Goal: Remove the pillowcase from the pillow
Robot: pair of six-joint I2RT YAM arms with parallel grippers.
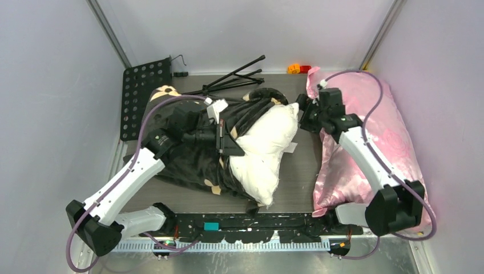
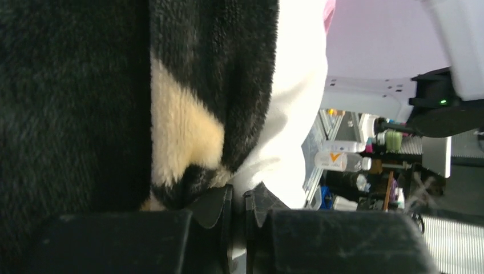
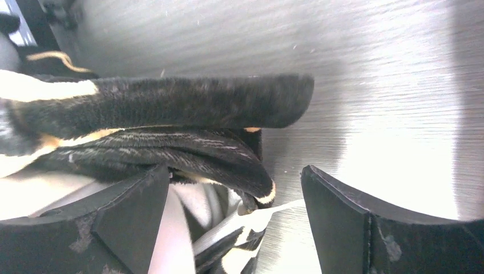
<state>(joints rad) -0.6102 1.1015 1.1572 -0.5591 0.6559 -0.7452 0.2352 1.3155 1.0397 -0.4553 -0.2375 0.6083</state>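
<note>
Top external view: the black plush pillowcase point(image 1: 182, 154) with tan flower shapes lies bunched over the left half of the table point(image 1: 299, 177). It covers only the left part of the white pillow point(image 1: 265, 148). The bare part of the pillow sticks out toward the middle of the table, running from near the far edge down toward the near edge.

The left end effector point(image 1: 235, 147) sits right at the seam where the pillowcase ends and the white pillow shows. In the left wrist view its tips point(image 2: 238, 194) stand almost together with only a thin slit between them. Black plush and white cloth press against them, but I cannot tell whether any fabric is caught in the slit.

The right end effector point(image 1: 301, 114) hovers at the far corner of the pillow. In the right wrist view it point(image 3: 235, 171) is spread wide and grips nothing. A folded edge of the pillowcase and some white cloth lie between its two fingers point(image 3: 131, 217) without being clamped.

A shiny pink pillow point(image 1: 365, 131) lies along the right edge of the table, under the right arm. A black perforated plate point(image 1: 145, 97) leans at the far left corner, thin black stand legs point(image 1: 234, 77) lie along the far edge, and a small orange and red toy point(image 1: 298, 68) sits beside them.
</note>
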